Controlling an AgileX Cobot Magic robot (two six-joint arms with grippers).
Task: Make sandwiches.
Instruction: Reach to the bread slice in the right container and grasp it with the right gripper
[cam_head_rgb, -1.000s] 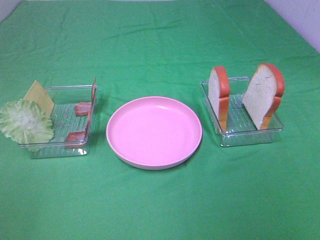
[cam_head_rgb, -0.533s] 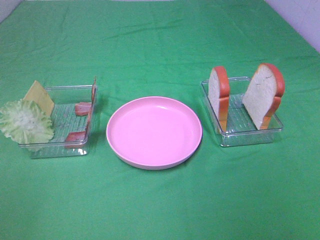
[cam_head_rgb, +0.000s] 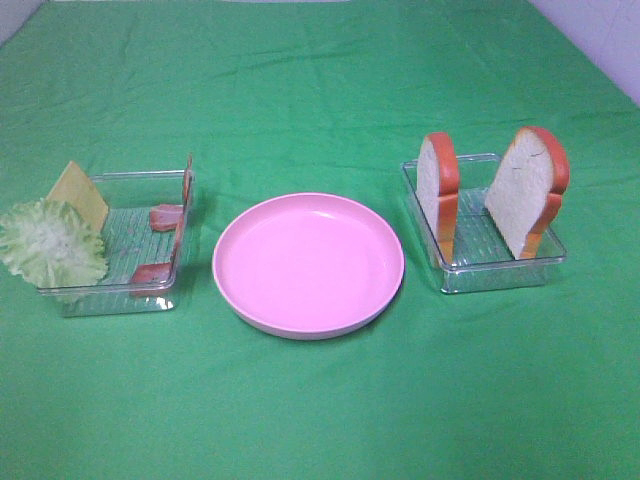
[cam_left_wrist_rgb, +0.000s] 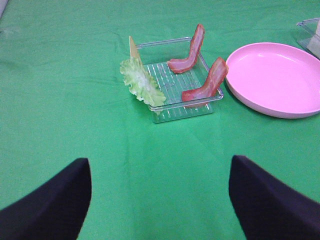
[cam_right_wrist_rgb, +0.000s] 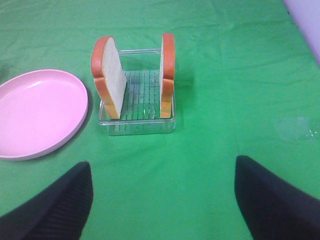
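Observation:
The sandwich parts stand apart in two clear trays. Two white bread slices with orange-red crust stand upright in the right tray. They also show in the right wrist view as one bread slice and its twin. The left tray holds pale green lettuce, a yellow cheese square and bacon strips leaning on its wall. My left gripper is open, well short of that tray. My right gripper is open, short of the bread tray. Neither arm shows in the high view.
A round pink plate sits between the two trays with nothing on it. A green cloth covers the table. A pale wall edge shows at the far right corner.

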